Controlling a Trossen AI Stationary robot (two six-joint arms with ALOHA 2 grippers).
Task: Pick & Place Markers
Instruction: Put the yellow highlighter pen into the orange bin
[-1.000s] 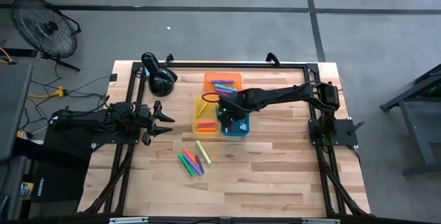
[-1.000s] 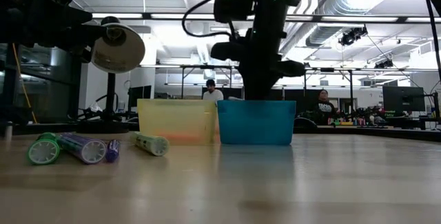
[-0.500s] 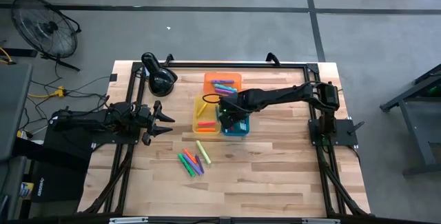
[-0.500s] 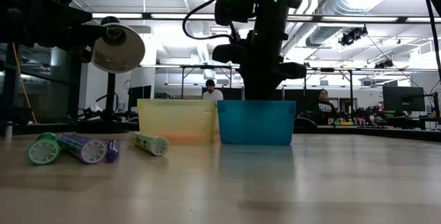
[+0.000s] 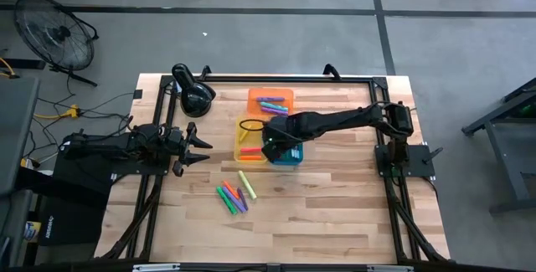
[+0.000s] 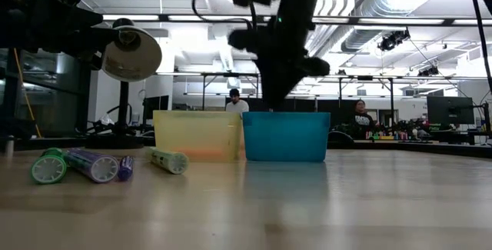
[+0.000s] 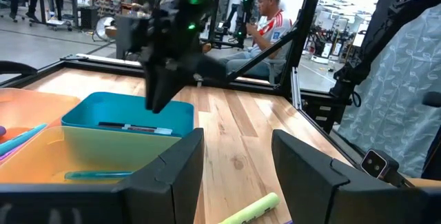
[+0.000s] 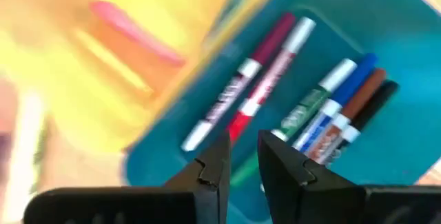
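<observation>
Three translucent trays sit together mid-bench: an orange tray [image 5: 270, 99], a yellow tray [image 5: 249, 139] and a blue tray [image 5: 289, 155]. Counted in the right wrist view, six markers lie in the blue one: a dark red marker [image 8: 265, 49] and a second red one [image 8: 275, 64] side by side, then a green marker [image 8: 311, 100], a blue marker [image 8: 348, 94], a brown marker [image 8: 357, 110] and a black marker [image 8: 375, 105] packed together. Their barrels carry printing, too blurred to read. The orange tray holds a few purple, blue and green markers, too small to count. The yellow tray holds orange and pink markers [image 5: 249, 149]. Loose on the bench [image 5: 335, 213] lie about six more: a yellow-green marker [image 5: 246, 183] and a cluster of green, orange and purple markers [image 5: 231, 198]; the low view shows a green cap end [image 6: 48, 166] and a purple barrel [image 6: 92, 163] among them.

The right gripper [image 5: 273, 141] hangs over the blue tray, its jaws slightly apart with nothing between them. The left gripper [image 5: 201, 147] waits at the bench's left side, jaws apart. A black desk lamp [image 5: 193, 93] stands at the back left.
</observation>
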